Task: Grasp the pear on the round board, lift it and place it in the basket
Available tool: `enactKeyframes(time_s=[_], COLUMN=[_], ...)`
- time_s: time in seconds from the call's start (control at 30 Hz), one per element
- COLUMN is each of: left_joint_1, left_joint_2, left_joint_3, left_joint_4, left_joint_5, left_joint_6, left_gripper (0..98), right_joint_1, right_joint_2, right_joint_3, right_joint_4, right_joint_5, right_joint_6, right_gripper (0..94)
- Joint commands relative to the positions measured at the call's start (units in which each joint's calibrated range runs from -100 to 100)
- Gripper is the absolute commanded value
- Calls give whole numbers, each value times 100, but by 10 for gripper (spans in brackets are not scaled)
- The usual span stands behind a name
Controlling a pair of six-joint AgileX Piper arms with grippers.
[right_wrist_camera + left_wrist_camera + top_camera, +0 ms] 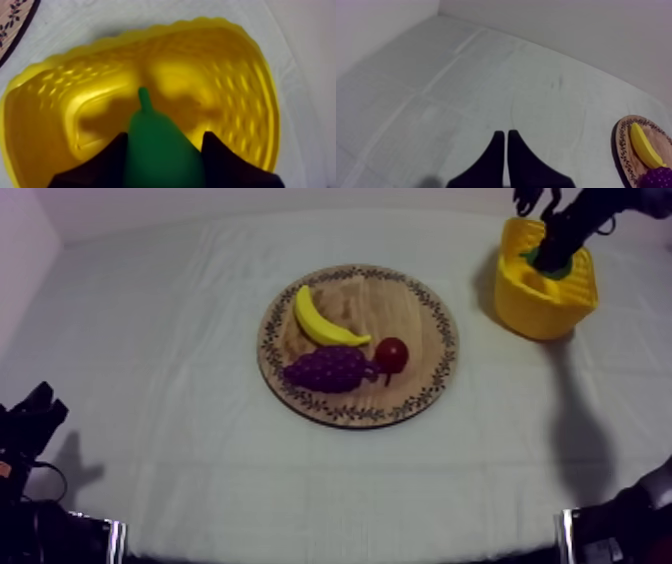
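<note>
The pear (155, 145) is held between the two black fingers (107, 160) of the right gripper (165, 137). The jaws are closed on its green body, one finger pressed against each flank. The stalk end is left free beyond the fingertips and is pointed down into the yellow basket (240, 75). From the right wrist view the pear is seen inside the basket's mouth, above the ribbed floor and about midway between the side walls. Whether it touches the floor cannot be told. From above, the green body is seen at the basket's opening, close to the far rim, with the right arm brought down onto it from the far side.

The round wooden board (420, 338) is laid to the left of the basket, apart from it and a little nearer the camera. On the board, well away from the basket, the banana (322, 321) is placed across the far part. The bunch of grapes (330, 369) is set just beside it on the near side. The small red fruit (391, 354) is set against the grapes on the side that faces the basket.

The left gripper (504, 135) is kept far from the basket, beyond the board, low over the grey-white cloth (200, 468). Its fingers are laid together in a narrow wedge with nothing between them.
</note>
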Motion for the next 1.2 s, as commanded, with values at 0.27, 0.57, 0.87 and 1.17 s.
enactKeyframes(time_s=[0.27,0.57,0.87,1.17], left_joint_1=[-3,-3,-3,-3], left_joint_2=[-4,-4,-4,-4], left_joint_3=[0,0,0,0], left_joint_4=[1,1,1,1], left_joint_5=[-1,-1,-1,-1], left_joint_6=[0,0,0,0], left_gripper=[1,1,1,1], right_joint_1=[-82,-219,-11,168], right_joint_2=[406,-376,-2523,-4982], right_joint_3=[65,1029,2775,4603], right_joint_4=[152,402,147,-170], right_joint_5=[-539,-1213,-1914,-2552], right_joint_6=[-279,-839,-1173,-1872], right_gripper=[580,114,12,23])
